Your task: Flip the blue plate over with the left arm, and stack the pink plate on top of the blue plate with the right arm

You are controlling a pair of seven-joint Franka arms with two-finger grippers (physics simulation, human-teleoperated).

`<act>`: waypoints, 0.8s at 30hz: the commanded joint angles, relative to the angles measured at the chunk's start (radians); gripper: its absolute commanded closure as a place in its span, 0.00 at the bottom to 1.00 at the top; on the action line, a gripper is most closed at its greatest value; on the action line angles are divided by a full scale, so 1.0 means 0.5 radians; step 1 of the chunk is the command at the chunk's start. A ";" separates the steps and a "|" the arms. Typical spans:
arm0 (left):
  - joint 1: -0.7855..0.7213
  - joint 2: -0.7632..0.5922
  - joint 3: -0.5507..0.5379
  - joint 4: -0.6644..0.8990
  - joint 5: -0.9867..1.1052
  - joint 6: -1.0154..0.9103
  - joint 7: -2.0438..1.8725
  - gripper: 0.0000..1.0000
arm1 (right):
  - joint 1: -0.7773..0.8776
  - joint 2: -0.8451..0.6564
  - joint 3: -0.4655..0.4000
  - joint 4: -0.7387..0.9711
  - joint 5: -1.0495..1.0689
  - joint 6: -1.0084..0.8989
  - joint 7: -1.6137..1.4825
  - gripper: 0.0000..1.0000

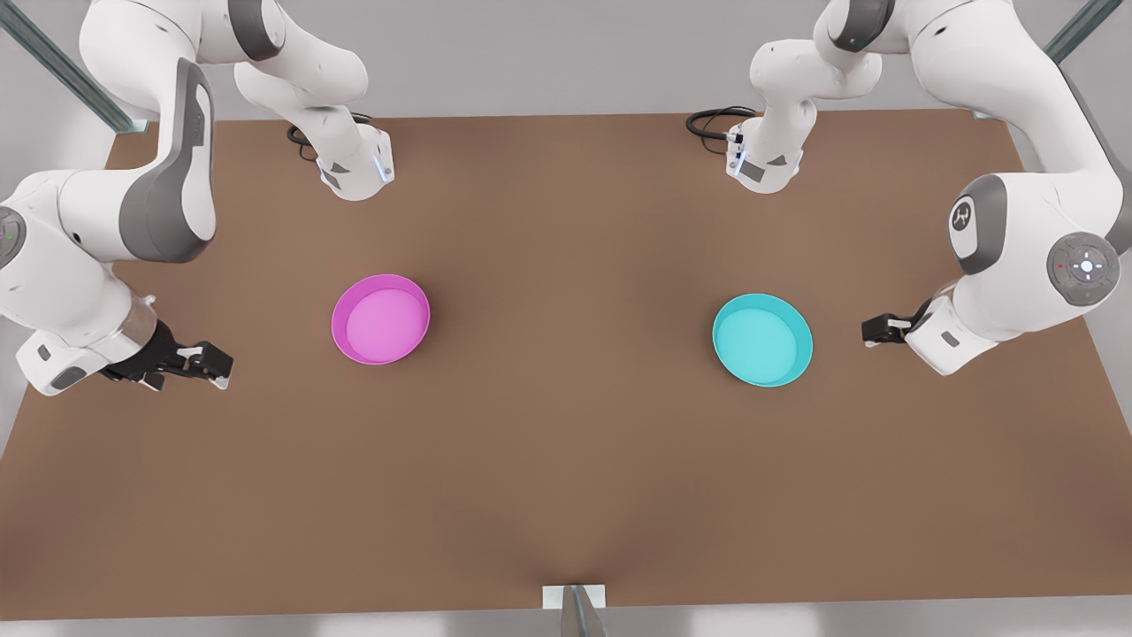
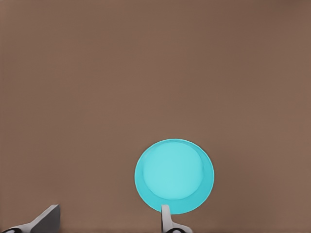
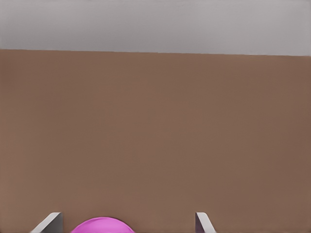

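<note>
From the front, I see the pink plate [image 1: 380,319] and the blue plate [image 1: 762,340] well apart on the brown surface [image 1: 566,460], each rim-up. The left pincer [image 1: 871,331] sits near the blue plate, the right pincer [image 1: 212,363] near the pink one. Through the left wrist, my left pincer [image 2: 109,218] is spread wide by the blue plate [image 2: 174,175]. Through the right wrist, my right pincer [image 3: 129,224] gapes, short of the pink plate [image 3: 103,226].

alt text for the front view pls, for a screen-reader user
A pink plate and a blue plate sit apart, both open side up, on a brown table. The right gripper waits open beside the pink plate at the front view's left; the left gripper is beside the blue plate at its right, touching nothing.
</note>
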 commanded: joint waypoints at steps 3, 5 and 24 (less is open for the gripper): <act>-0.003 0.072 -0.003 -0.011 -0.112 -0.012 0.004 0.00 | 0.001 0.001 -0.001 0.000 0.001 0.000 -0.002 0.00; 0.000 0.112 0.018 -0.137 -0.407 0.003 0.041 0.00 | 0.001 0.001 -0.001 0.000 0.001 0.000 0.001 0.00; -0.006 0.225 0.350 -1.487 -0.907 1.276 1.192 0.00 | 0.001 0.001 -0.001 0.000 0.001 0.003 0.001 0.00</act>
